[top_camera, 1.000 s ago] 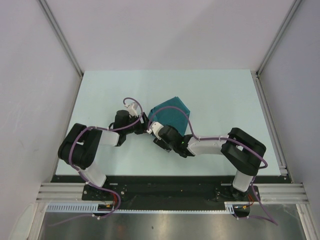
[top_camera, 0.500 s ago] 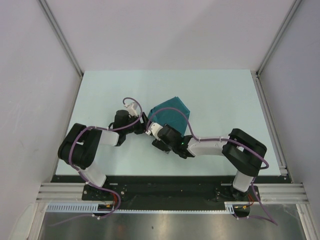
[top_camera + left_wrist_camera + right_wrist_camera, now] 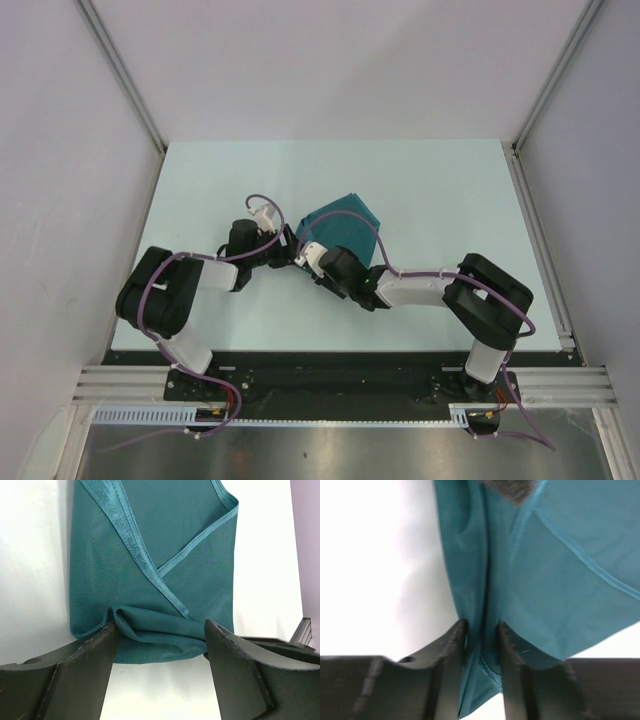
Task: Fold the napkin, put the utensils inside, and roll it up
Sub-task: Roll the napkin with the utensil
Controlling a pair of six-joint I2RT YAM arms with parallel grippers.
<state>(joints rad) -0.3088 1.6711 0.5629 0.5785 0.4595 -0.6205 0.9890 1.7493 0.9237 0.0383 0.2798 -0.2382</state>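
While both arms are reaching inward over the pale mint-white table top (image 3: 450, 190), the soft teal cloth napkin (image 3: 345, 228) is lying folded near the table's middle, slightly left of centre, with its near-left end meeting the two grippers.

Left gripper (image 3: 161, 626): released. Its dark fingers (image 3: 85, 665) are standing wide apart, straddling the napkin's near edge. A raised pucker of cloth is sitting between them, and the left-hand fingertip is touching that pucker. The other fingertip is resting just beside the cloth's corner.

Right gripper (image 3: 482, 624): clenched on the napkin. Its two dark fingers (image 3: 451, 650) are nearly meeting, pinching an upright ridge of teal cloth between them, and the fabric is creasing away from the pinch.

In the left wrist view, two shinier hemmed borders (image 3: 131, 537) are crossing on the napkin's upper face, showing overlapping layers. The cloth beyond the grippers is lying flat on the table.
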